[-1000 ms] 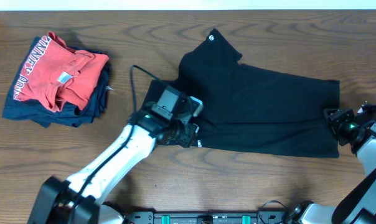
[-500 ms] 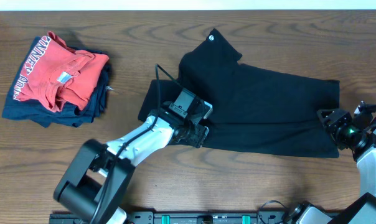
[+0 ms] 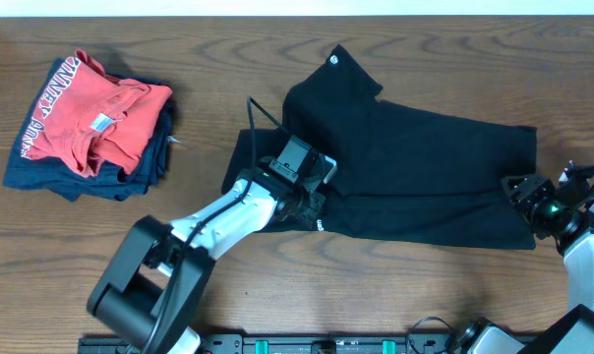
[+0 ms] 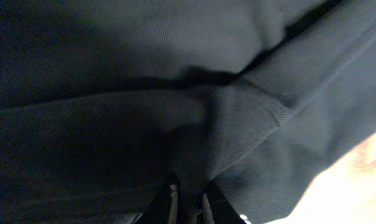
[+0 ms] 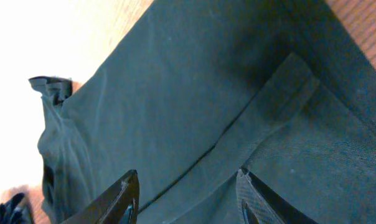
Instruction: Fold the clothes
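Black soft cloth covers the middle and right of the wooden table (image 3: pixel 395 290): the T-shirt (image 3: pixel 425 162) lies mostly flat, spread from the centre towards the right edge. One corner sticks up towards the far side, and a small round white tag (image 3: pixel 334 61) shows on it. A tiny white print (image 3: pixel 316 224) sits at the near left edge of the cloth.

The left gripper (image 3: pixel 313 204) is down on the T-shirt's left part, just beside that print. In the left wrist view its fingers (image 4: pixel 173 198) stand pressed close together, and a ridge of black cloth bunches up and runs down between them – they are pinching a fold of the T-shirt (image 4: pixel 238 118).

The right gripper (image 3: pixel 520 189) is at the T-shirt's right edge, about midway between the far and near corners. Seen from the right wrist, its fingers (image 5: pixel 124 196) are spread apart with nothing between them, above a stitched hem that runs slantwise across the cloth (image 5: pixel 175 106). Whether the tips touch the cloth cannot be told.

Far left on the table, well apart from the T-shirt, a red shirt (image 3: pixel 90 118) with white lettering lies crumpled on top of a folded navy garment (image 3: pixel 41 179).
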Controlling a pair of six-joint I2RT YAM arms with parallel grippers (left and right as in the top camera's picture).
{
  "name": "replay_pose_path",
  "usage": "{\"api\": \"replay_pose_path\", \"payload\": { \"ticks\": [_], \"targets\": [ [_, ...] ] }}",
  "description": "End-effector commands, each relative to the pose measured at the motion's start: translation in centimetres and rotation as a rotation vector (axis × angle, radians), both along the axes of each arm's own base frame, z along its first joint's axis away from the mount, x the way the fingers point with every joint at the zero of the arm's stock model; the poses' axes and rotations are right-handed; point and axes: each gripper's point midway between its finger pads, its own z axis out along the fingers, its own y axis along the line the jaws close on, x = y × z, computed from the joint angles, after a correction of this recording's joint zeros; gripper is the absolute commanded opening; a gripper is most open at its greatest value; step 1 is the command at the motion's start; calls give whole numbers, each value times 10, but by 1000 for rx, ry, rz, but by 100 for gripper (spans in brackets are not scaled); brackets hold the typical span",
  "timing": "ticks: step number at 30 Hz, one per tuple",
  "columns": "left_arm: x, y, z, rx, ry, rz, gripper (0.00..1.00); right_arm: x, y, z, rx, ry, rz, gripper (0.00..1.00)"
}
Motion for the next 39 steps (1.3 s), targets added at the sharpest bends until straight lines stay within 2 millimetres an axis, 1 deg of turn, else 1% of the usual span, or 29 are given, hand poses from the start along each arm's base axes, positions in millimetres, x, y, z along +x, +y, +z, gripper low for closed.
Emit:
{"api": "replay_pose_path", "payload": {
  "ticks": [1,4,9,16,17,18,20,22,23,27,29,32,33,37,39],
  "targets": [
    [14,-9,37,-58,-83,7,10,0,-3,1,-40,4,5,49],
    [15,-6,44,-51,-107,16,10,0,-5,0,-47,10,0,49],
    [22,-3,46,-26,-148,17,10,-1,-6,0,-52,13,-4,49],
    [52,-9,55,-37,-289,34,12,-2,-10,-2,-71,25,-17,49],
    [54,-11,55,-41,-299,31,16,-2,-10,-2,-71,25,-17,49],
    [56,-12,56,-47,-308,31,27,-2,-10,-2,-71,25,-17,49],
    [60,-15,56,-56,-325,28,39,-2,-10,-2,-72,24,-17,49],
    [64,-17,56,-58,-343,22,56,-2,-10,-2,-72,24,-17,49],
    [65,-17,56,-61,-347,23,63,-2,-10,-2,-72,25,-17,49],
    [66,-9,54,-22,-348,40,70,-8,-12,-7,-81,65,-33,50],
    [61,0,53,12,-326,51,70,-13,-11,-11,-77,93,-39,50],
    [45,15,53,53,-263,58,70,-21,-9,-16,-79,134,-31,52],
    [38,20,53,69,-240,55,67,-23,-9,-18,-82,145,-26,52],
    [15,32,41,123,-144,42,45,-29,-6,-21,-89,168,-1,53],
    [8,28,33,101,-106,24,42,-30,-6,-22,-89,175,-2,53]
  ]
}}
